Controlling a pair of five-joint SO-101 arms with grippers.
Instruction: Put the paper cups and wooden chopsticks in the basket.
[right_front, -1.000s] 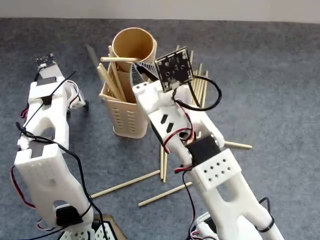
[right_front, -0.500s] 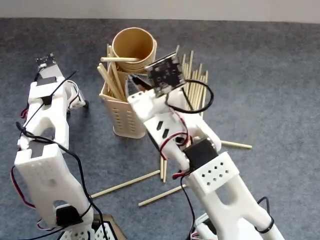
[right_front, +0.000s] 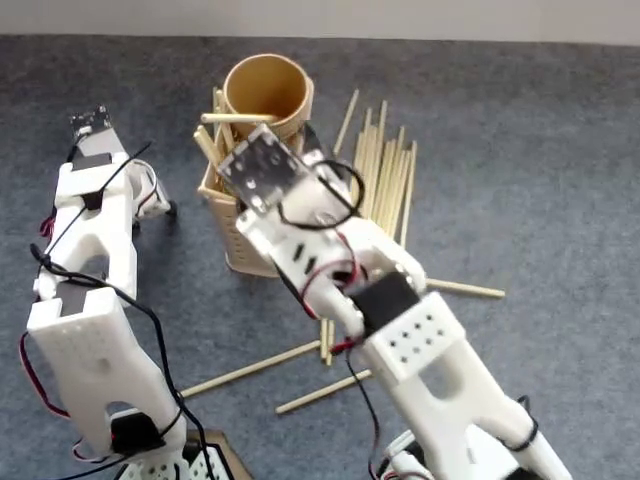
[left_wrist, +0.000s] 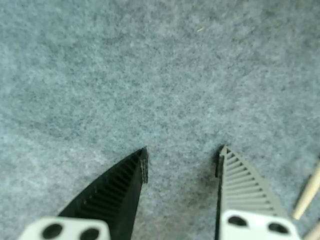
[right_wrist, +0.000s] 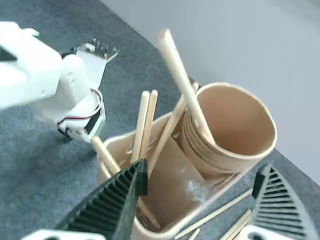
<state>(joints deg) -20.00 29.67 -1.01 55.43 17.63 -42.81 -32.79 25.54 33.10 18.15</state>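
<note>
A beige slotted basket (right_front: 243, 235) stands on the grey carpet with a stack of paper cups (right_front: 268, 92) in its far end and several wooden chopsticks (right_front: 222, 150) leaning inside. My right arm (right_front: 320, 250) hangs over the basket. Seen from the right wrist, the right gripper (right_wrist: 201, 170) is open just above the basket (right_wrist: 165, 175), with the cups (right_wrist: 235, 125) and upright chopsticks (right_wrist: 182, 85) between and beyond its jaws, holding nothing. My left gripper (left_wrist: 183, 150) is open low over bare carpet, left of the basket.
A bundle of chopsticks (right_front: 385, 180) lies on the carpet right of the basket. Loose ones lie nearer the arm bases (right_front: 250, 368), (right_front: 325, 390) and to the right (right_front: 465, 289). The left arm (right_front: 95, 230) stands to the basket's left. One chopstick (left_wrist: 307, 195) lies beside the left gripper.
The right arm has turned its wrist and opened its gripper at the basket. The left arm has not moved.
</note>
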